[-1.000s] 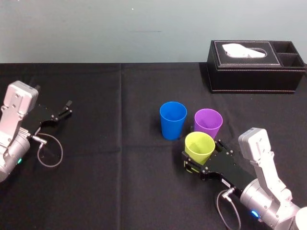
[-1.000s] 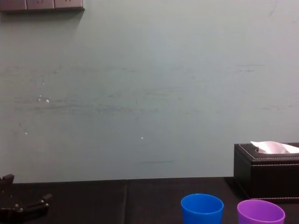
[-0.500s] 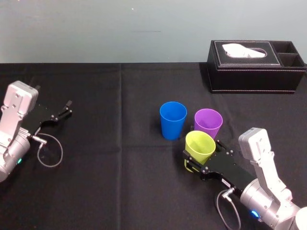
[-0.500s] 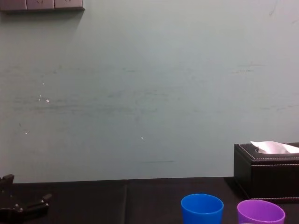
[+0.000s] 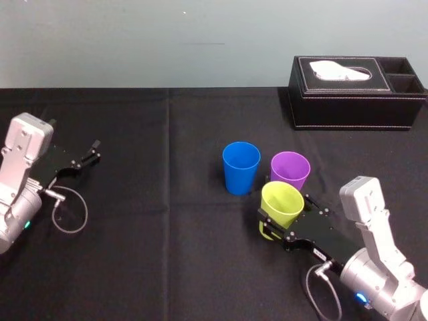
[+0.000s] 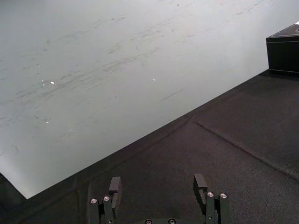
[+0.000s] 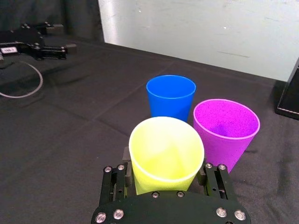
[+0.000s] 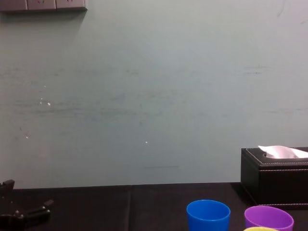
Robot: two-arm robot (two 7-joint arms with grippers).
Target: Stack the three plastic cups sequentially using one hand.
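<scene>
The right tool [image 5: 284, 215] was seen clenched on the yellow-green cup [image 5: 281, 202], one finger set on each side of the cup's lower wall, as the right wrist view showed [image 7: 164, 175]. The cup was held upright with its mouth open upward; whether its base was clear of the worktop [image 5: 167, 254] could not be told.

Just beyond the tool's fingertips, the purple cup [image 5: 289, 170] stood upright, very close to the held cup; whether the two touched could not be made out. A little farther ahead of the tool stood the blue cup [image 5: 241, 167], also upright and just beside the purple one. Both were seen empty, with nothing nested inside them. Well beyond the tool, at the far edge of the worktop, a black tissue box [image 5: 354, 93] was left out of the work.

The left tool [image 5: 87, 155] was parked far off to the side, its fingers spread and nothing between them [image 6: 157, 186].

The task was judged to be at its first step: one cup had been grasped, but no cup had yet been placed into another. Two nestings were reckoned to be left. The held cup would need lifting above a neighbour's rim, and the closeness of the purple cup was judged a risk of knocking it.
</scene>
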